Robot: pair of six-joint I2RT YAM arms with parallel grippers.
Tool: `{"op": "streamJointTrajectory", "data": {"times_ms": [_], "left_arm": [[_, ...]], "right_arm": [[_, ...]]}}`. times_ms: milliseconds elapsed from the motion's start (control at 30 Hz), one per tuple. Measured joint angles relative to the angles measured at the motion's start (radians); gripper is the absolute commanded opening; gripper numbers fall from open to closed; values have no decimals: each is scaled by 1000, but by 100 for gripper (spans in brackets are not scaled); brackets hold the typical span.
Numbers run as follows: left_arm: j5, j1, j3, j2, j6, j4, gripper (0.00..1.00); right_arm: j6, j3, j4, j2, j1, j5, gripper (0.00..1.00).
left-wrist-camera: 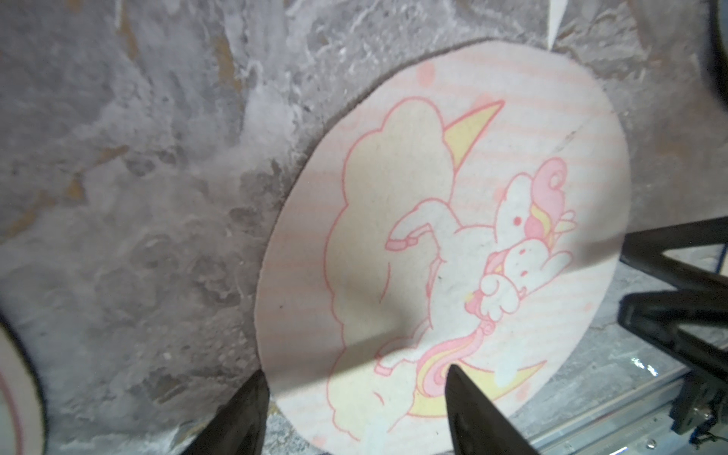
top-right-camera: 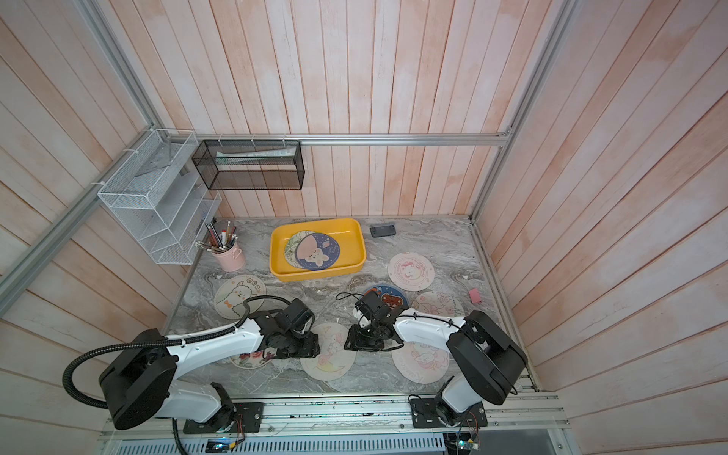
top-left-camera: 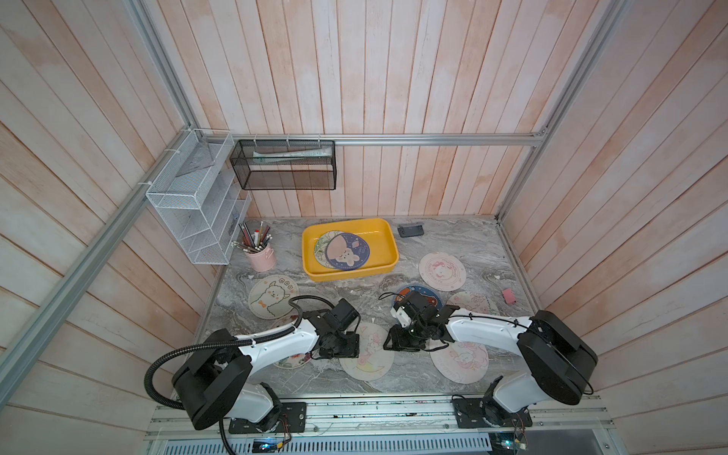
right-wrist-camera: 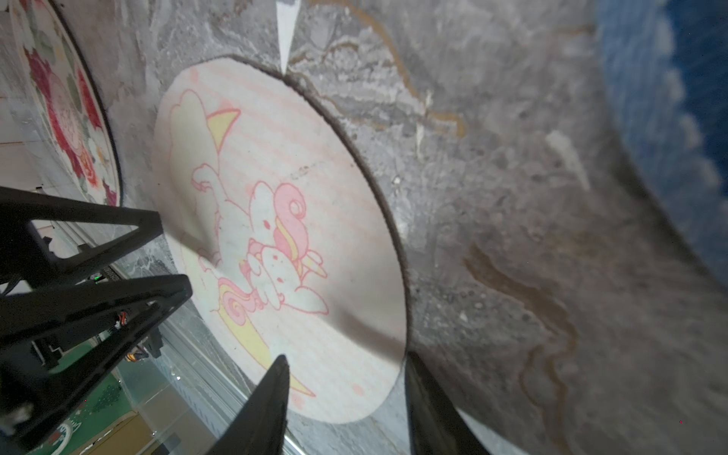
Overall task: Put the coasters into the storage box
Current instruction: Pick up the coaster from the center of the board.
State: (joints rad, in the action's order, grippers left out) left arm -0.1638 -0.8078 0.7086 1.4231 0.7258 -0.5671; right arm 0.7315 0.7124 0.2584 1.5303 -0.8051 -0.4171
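Note:
A pink unicorn coaster (top-left-camera: 368,356) lies at the table's front centre, between my two grippers. My left gripper (left-wrist-camera: 354,378) is open and straddles one edge of the unicorn coaster (left-wrist-camera: 433,236). My right gripper (right-wrist-camera: 346,362) is open across the opposite edge of the unicorn coaster (right-wrist-camera: 283,220), which bulges up slightly there. The yellow storage box (top-left-camera: 388,236) at the back holds a dark blue bunny coaster (top-left-camera: 348,252) on top of a greenish one (top-left-camera: 323,242). Several more coasters lie around: alpaca (top-left-camera: 272,295), pink (top-left-camera: 441,272), dark blue bear (top-left-camera: 427,295), floral (top-left-camera: 291,360).
A pink pencil cup (top-left-camera: 260,256) stands left of the box, under a white wire rack (top-left-camera: 197,205). A black mesh basket (top-left-camera: 283,165) hangs on the back wall. A small dark device (top-left-camera: 410,229) and a pink eraser (top-left-camera: 509,295) lie to the right.

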Motion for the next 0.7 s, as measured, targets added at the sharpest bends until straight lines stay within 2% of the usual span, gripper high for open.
{"op": "streamJointTrajectory", "data": {"times_ms": [467,600,700], "left_arm": [[-1,0,0,2,0,3,69],[-5,0,0,3,0,7,69],[-8,0,0,3,0,8,69]], "right_arm": [[2,4,0,13,-6,16,29],[2,5,-3,20,-6,15,20],[1,5,-7,27,-6,15,9]]}}
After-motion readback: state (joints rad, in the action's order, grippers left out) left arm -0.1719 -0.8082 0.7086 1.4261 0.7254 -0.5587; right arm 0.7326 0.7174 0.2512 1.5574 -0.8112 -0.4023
